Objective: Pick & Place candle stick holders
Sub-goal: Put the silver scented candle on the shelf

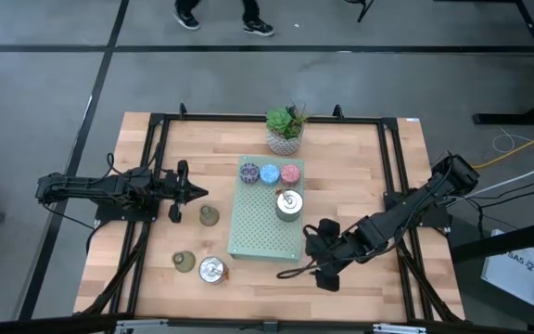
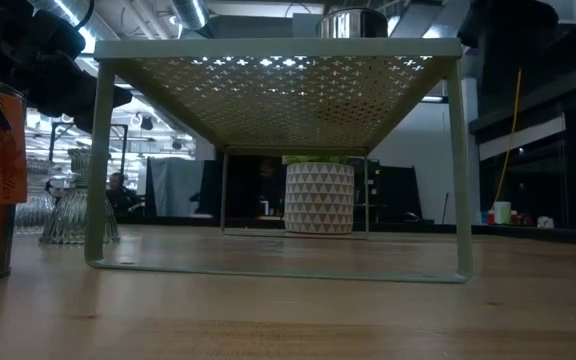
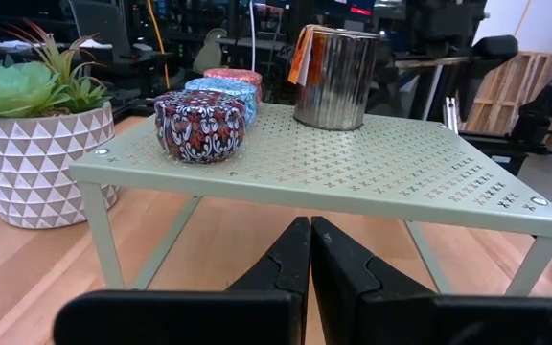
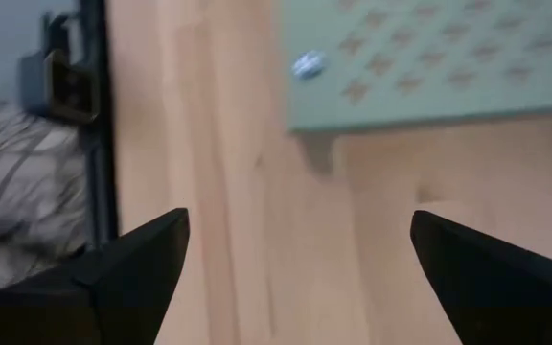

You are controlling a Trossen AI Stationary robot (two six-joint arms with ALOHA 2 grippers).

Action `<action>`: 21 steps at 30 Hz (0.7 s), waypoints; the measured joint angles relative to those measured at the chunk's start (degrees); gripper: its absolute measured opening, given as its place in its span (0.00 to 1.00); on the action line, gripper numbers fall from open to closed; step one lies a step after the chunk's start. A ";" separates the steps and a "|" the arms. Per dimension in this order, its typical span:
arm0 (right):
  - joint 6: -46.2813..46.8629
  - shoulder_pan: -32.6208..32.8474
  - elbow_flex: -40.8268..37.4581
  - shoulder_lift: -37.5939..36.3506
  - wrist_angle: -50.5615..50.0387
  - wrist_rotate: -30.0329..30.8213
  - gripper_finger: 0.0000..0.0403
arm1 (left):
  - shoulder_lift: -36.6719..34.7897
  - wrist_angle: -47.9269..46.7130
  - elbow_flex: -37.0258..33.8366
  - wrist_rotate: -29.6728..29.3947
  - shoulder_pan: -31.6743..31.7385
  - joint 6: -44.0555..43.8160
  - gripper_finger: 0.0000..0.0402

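Nearest the worktop's (image 1: 360, 148) front edge, a silver holder (image 1: 211, 270) and two olive holders (image 1: 184, 261) are placed beside the green rack (image 1: 248, 232). On the rack, another silver holder (image 1: 288, 204) is positioned before purple (image 1: 249, 172), blue (image 1: 270, 173) and pink holders (image 1: 291, 173). Left claw (image 1: 199, 193) is clenched, empty; right claw (image 1: 321, 252) is released.

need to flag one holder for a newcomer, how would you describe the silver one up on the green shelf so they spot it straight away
Find the pale green perforated shelf in the middle of the wooden table. A row of three small patterned holders sits at its far end, by the potted succulent. The silver holder stands alone nearer the middle, taller, shiny and plain metal.
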 joint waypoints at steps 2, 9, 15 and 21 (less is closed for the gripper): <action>0.03 0.00 0.00 0.00 0.00 -1.96 0.99 | 0.00 0.00 0.00 0.00 0.02 0.00 0.02; -0.46 1.10 0.00 0.00 -0.25 -2.08 0.99 | 0.00 0.00 0.00 0.00 0.00 0.00 0.02; -8.05 5.18 0.00 0.00 -1.94 -0.48 0.99 | 0.00 -0.02 0.00 0.00 0.02 0.00 0.02; -7.55 7.47 0.00 -1.12 -4.42 1.20 0.99 | 0.00 -0.01 0.00 0.00 0.01 0.00 0.02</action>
